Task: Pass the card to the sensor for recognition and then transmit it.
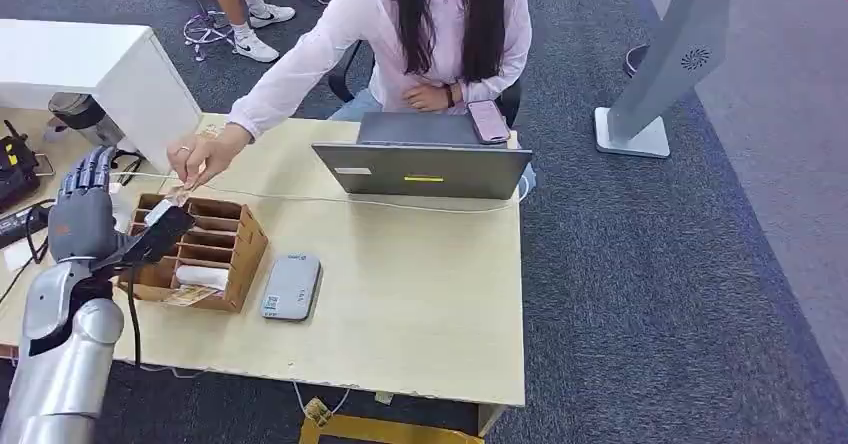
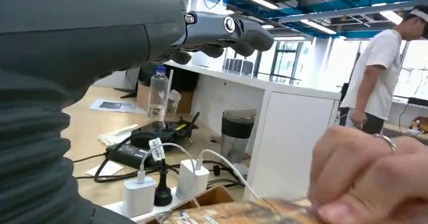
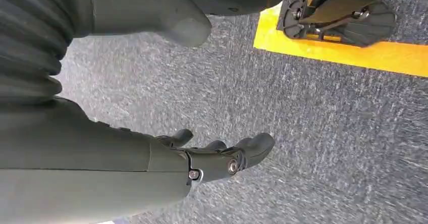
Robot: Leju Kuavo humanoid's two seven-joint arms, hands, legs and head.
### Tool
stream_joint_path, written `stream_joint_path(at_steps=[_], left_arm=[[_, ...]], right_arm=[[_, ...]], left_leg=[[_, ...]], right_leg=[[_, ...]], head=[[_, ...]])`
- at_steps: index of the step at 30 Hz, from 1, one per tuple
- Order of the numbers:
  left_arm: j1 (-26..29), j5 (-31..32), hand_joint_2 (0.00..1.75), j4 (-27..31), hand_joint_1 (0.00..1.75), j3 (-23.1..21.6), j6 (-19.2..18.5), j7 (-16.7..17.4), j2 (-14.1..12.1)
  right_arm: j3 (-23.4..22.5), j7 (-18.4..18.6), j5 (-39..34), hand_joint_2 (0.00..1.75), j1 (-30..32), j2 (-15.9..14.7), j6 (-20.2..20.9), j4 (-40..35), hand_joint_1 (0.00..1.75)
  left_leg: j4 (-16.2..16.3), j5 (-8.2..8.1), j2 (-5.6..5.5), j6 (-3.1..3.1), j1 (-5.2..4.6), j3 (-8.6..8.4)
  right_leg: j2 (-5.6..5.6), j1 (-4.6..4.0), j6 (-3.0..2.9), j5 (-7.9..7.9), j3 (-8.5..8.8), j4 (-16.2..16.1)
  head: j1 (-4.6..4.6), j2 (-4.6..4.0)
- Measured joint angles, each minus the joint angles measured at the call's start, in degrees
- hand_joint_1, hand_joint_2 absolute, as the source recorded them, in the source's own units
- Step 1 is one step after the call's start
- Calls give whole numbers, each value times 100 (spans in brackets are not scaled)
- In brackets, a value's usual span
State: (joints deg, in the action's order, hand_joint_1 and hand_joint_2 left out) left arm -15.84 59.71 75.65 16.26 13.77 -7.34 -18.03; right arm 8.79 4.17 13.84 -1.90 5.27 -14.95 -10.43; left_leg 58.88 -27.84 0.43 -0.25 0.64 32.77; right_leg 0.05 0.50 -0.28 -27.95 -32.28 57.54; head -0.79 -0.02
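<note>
Head view: left hand (image 1: 85,209) raised beside wooden organizer (image 1: 215,254) on desk (image 1: 420,294), fingers straight, apart, holding nothing. Person's hand (image 1: 200,156) just beyond it, pinching card (image 1: 180,196) over organizer's far slot, likely offering it for pickup. Organizer slots hold more cards, white one at near end. Sensor (image 1: 291,286) flat on desk, other side of organizer from hand.

Left wrist view: person's fingers (image 2: 368,178) on card edge, robot fingers (image 2: 227,32) clear of it.

Right wrist view: right hand (image 3: 222,156) hanging over carpet, loose, empty.
</note>
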Motion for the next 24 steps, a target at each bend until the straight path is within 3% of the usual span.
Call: stream_joint_path(at_steps=[2,3,4,24], left_arm=[[0,7,175,-20,0,-9,0,0,-29],[-4,5,175,-35,117,-17,0,0,-37],[-4,5,175,-39,175,-28,0,0,-50],[148,13,175,-35,175,-55,24,-190,-142]], right_arm=[[9,-7,17,175,0,0,-4,2,0],[24,-17,17,175,0,0,-4,7,0],[35,-26,17,175,-1,0,-4,7,0],[46,-192,-88,175,-1,0,37,15,0]], left_leg=[[0,0,0,0,0,0],[0,0,0,0,0,0],[0,0,-1,0,0,0],[0,0,-1,0,0,0]], right_leg=[[1,0,0,0,0,0],[1,0,0,0,0,0],[0,0,0,0,1,0],[0,0,0,0,0,0]], head=[[2,0],[2,0],[0,0],[0,0]])
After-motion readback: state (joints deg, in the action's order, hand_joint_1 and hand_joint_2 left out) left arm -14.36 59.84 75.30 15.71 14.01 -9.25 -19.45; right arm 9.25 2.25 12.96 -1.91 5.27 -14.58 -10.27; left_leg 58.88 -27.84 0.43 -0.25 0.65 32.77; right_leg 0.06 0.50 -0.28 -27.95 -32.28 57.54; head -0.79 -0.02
